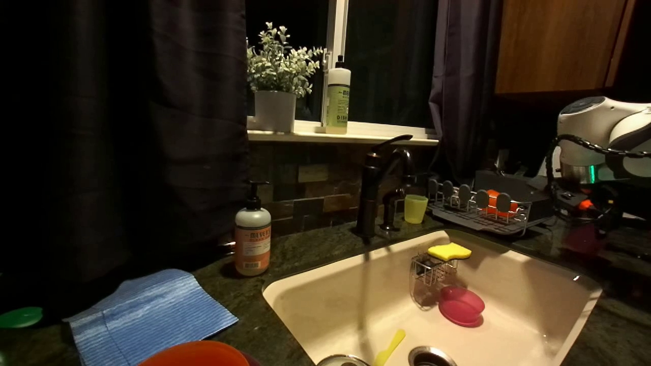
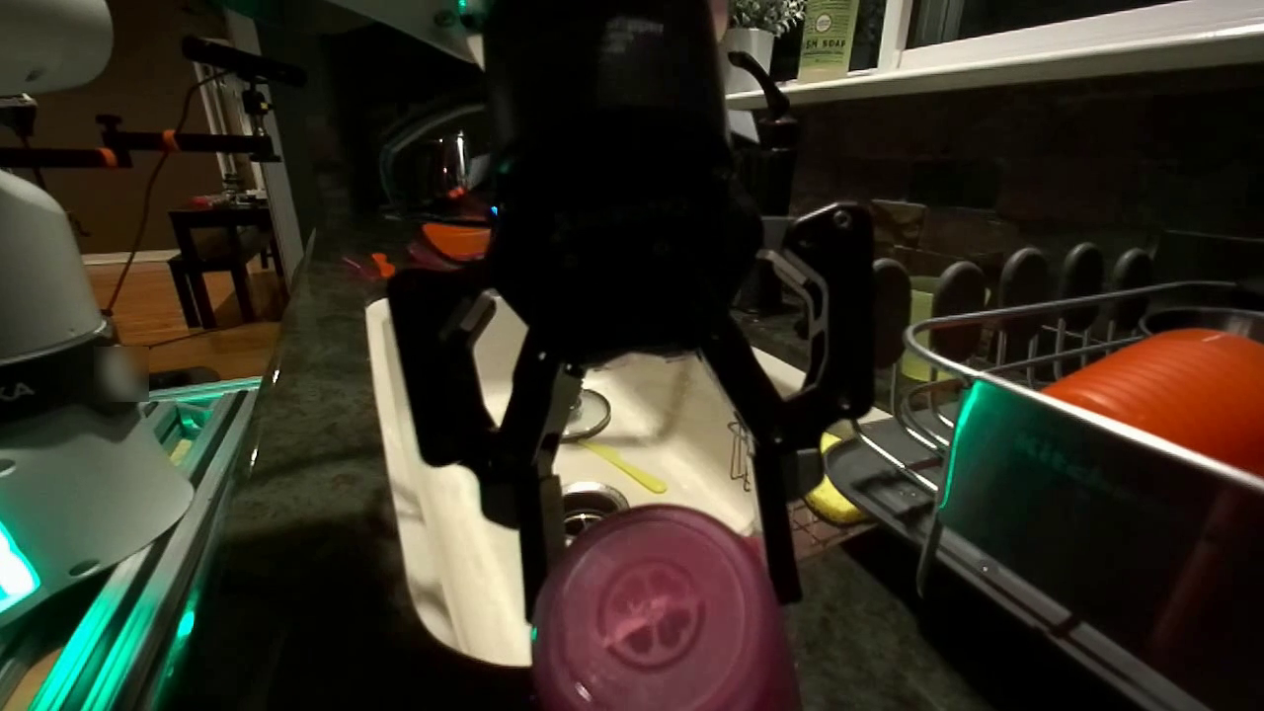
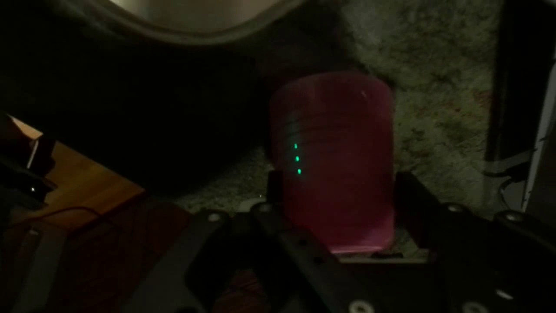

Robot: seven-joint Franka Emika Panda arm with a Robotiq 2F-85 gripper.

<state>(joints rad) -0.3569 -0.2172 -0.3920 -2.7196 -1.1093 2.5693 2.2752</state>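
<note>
End effector [image 2: 660,592] grips magenta cup [image 2: 664,637], dish rack [image 2: 1076,538] and sink [image 2: 449,548] nearby

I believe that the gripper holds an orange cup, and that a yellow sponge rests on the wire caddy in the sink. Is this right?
One detail is wrong: the gripper holds a pink cup, not an orange one, as the wrist view shows. The yellow sponge does rest on the wire caddy in the sink.

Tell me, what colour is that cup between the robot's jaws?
The cup is purplish pink, seen best in an exterior view.
</note>
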